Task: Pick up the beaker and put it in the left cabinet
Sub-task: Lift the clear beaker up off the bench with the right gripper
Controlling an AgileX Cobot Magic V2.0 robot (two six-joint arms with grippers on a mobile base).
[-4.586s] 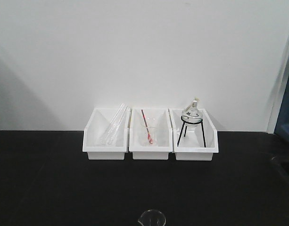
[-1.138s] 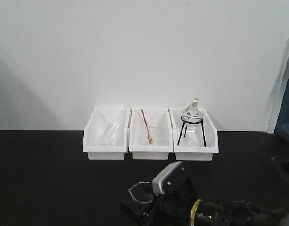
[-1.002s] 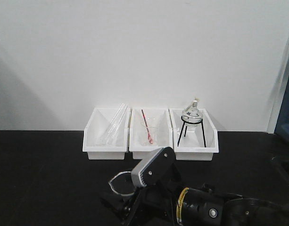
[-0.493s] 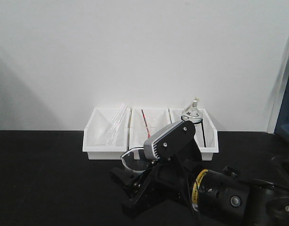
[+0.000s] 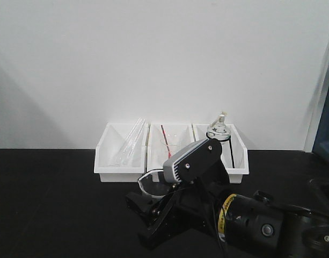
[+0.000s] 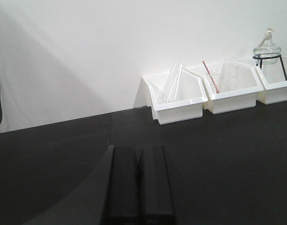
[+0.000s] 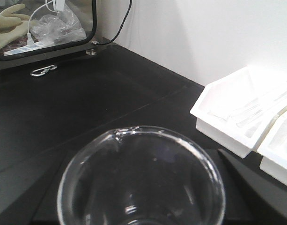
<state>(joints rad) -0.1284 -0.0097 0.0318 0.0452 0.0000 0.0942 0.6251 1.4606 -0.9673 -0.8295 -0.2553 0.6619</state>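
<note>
The left gripper (image 6: 138, 183) has its two black fingers pressed flat together with nothing between them, low over the black table (image 6: 49, 154). From it, the row of white bins lies toward 1 o'clock.

In the front view the left bin (image 5: 120, 156) holds long glass tubes (image 5: 129, 141) that lean up toward 1 o'clock. At about 5 o'clock from that bin, the right gripper (image 5: 148, 209) clasps the beaker (image 5: 152, 181), its jaws narrowed onto the glass wall. The beaker is held upright in front of the middle bin (image 5: 175, 131), well clear of the table.

From the right wrist the beaker's round rim fills the lower frame, with its pour spout (image 7: 120, 133) at 11 o'clock and dark fingers (image 7: 52, 192) showing on either side. A carabiner (image 7: 42, 70) lies on the table toward 10 o'clock.

The middle bin carries a second glass vessel (image 6: 218, 80) with a red rod (image 6: 210, 75) in it. The right bin (image 5: 238, 156), at 2 o'clock from the held beaker, holds a round flask (image 5: 218, 129) on a black wire stand (image 6: 269, 61).
</note>
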